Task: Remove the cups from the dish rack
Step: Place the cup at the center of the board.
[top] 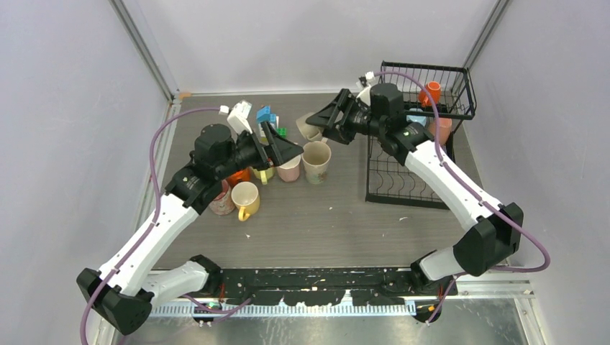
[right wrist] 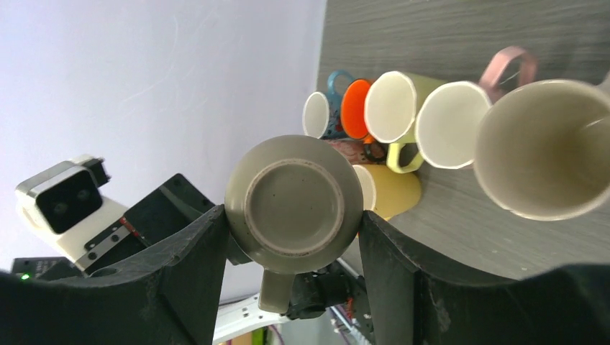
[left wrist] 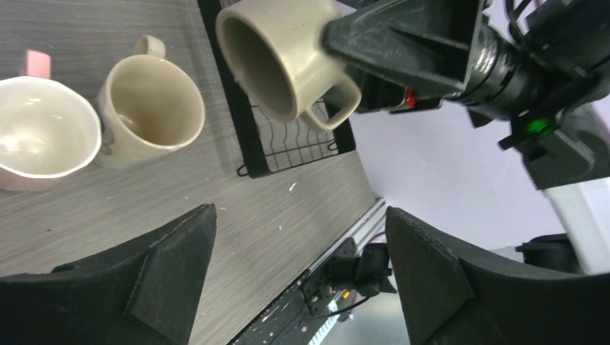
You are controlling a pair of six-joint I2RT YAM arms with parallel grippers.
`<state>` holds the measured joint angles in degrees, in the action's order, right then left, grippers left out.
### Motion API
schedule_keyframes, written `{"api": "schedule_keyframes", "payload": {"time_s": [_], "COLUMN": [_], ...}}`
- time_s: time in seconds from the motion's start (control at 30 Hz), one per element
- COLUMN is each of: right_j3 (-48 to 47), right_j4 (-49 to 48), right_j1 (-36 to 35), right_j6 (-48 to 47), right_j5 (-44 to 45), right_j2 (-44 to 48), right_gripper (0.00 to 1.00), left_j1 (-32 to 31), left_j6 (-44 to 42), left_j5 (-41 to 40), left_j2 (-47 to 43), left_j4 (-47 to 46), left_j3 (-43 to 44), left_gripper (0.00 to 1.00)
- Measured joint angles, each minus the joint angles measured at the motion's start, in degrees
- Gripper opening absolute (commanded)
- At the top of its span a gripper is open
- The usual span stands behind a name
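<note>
The right jaws are clamped across the round body of a beige mug [right wrist: 293, 205], one pad on each side of its wall. They hold it on its side in the air above the grey bench [top: 345, 223], between the dish rack [top: 403, 198] and the huddle of mugs standing out on the bench. Its handle sticks out clear of both pads. The left jaws stand wide open with nothing between them, high over the bench near a pink mug [top: 289, 169] and a tall cream mug [top: 316, 161].

I'd judge the mug to be glazed ceramic: stiff, fairly light, slick, and quick to chip if it drops or knocks a neighbour. A pinch across a curved wall touches along only two narrow lines, so the mug could roll in the grip. A hold lower on the body, or over the rim with one pad inside, looks surer to me.

The right arm covers much of the rack. An orange mug [top: 432, 92] shows in the upper basket, with a light blue mug [top: 417, 121] and a salmon mug [top: 442, 131] just below it. How they sit on the wires, and whether more lie behind, I cannot tell. The left wrist hides part of the huddle. A yellow mug [top: 245, 199] and the tall cream mug stand out plainly, with a toy block house [top: 266, 115] half seen behind.
</note>
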<state>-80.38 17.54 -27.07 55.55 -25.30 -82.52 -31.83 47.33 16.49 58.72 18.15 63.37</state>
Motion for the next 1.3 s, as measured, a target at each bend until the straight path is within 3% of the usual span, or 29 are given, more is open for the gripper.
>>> {"api": "schedule_keyframes", "payload": {"time_s": [0.33, 1.3], "right_j3": [7.8, 14.4], "right_j4": [-14.2, -26.0], "right_j1": [-1.4, -1.5], "right_j6": [11.0, 18.8], "right_j5": [-3.6, -7.3], "right_j2": [0.0, 0.2], "right_gripper": [0.34, 0.34], "left_j1": [1.7, 3.2], "left_j6": [8.0, 13.1], "left_j5": [1.4, 3.2], "left_j2": [0.0, 5.4], "left_j4": [-8.3, -21.3], "left_j3": [-4.9, -5.1], "left_gripper": [0.57, 0.36]}}
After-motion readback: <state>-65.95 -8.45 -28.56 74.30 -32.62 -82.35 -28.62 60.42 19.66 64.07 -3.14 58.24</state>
